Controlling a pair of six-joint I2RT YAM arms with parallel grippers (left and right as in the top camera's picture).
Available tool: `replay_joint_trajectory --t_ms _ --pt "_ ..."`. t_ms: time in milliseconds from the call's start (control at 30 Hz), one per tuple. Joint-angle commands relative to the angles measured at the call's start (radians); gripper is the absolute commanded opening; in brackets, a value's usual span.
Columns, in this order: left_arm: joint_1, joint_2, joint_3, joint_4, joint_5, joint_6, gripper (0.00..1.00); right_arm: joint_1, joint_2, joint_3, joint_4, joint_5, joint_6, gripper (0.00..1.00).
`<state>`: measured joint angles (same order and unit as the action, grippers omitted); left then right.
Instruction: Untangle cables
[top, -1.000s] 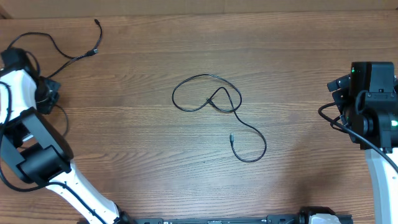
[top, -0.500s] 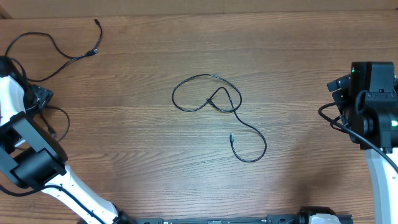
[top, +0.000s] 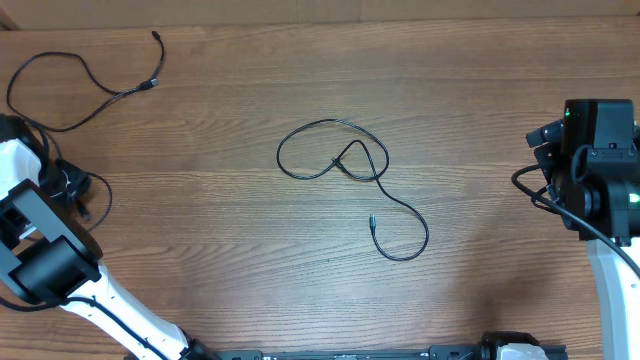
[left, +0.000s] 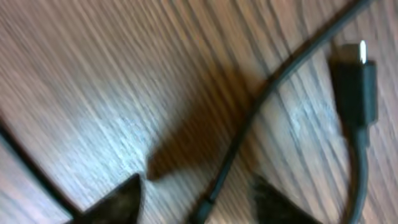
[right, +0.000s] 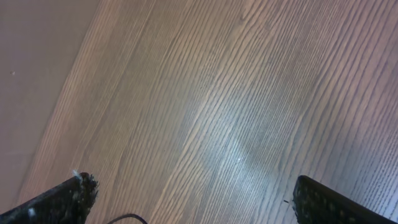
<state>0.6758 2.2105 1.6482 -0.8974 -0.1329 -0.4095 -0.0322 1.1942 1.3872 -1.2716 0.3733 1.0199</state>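
One cable (top: 345, 160) lies at the table's middle as a loop with a tail curling to a plug at the front right. A second cable (top: 90, 85) lies loose at the far left corner. My left gripper (top: 62, 180) is at the left edge, low over a third cable (top: 98, 198). In the left wrist view, which is blurred, the left gripper (left: 199, 199) is open, with that cable (left: 239, 143) running between the fingertips and its plug (left: 354, 87) beside it. My right gripper (right: 199, 199) is open and empty over bare wood, at the right edge in the overhead view (top: 548, 145).
The table (top: 250, 260) is brown wood. The thicker robot wires (top: 530, 190) hang by the right arm. A thin dark wire shows at the bottom edge of the right wrist view (right: 124, 219). The table's far edge runs along the top.
My left arm has moved toward the front along the left edge, away from the far-left cable, whose loop now lies fully in view. The right arm and middle cable have not moved.
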Motion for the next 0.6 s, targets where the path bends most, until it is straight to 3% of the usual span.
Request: replay_joint_trajectory --t_ms 0,33,67,133,433,567 --pt "-0.002 0.014 -0.053 -0.011 0.041 -0.034 0.2 -0.003 -0.003 0.007 0.005 0.015 -0.003 1.0" --pt "-0.002 0.014 -0.062 -0.012 0.057 -0.049 0.09 -0.003 -0.003 0.007 0.005 0.015 -0.003 1.0" --pt "-0.002 0.014 -0.067 -0.015 0.076 -0.065 0.05 -0.003 -0.003 0.007 0.005 0.015 -0.003 1.0" --pt "-0.002 0.014 -0.071 -0.025 0.127 -0.123 0.05 -0.003 -0.003 0.007 0.005 0.015 -0.003 1.0" --pt "-0.001 0.013 -0.07 -0.097 0.346 -0.592 0.04 -0.003 -0.003 0.007 0.005 0.015 -0.003 1.0" --pt "-0.001 0.013 -0.069 -0.08 0.475 -0.676 0.04 -0.003 -0.003 0.007 0.005 0.015 -0.003 1.0"
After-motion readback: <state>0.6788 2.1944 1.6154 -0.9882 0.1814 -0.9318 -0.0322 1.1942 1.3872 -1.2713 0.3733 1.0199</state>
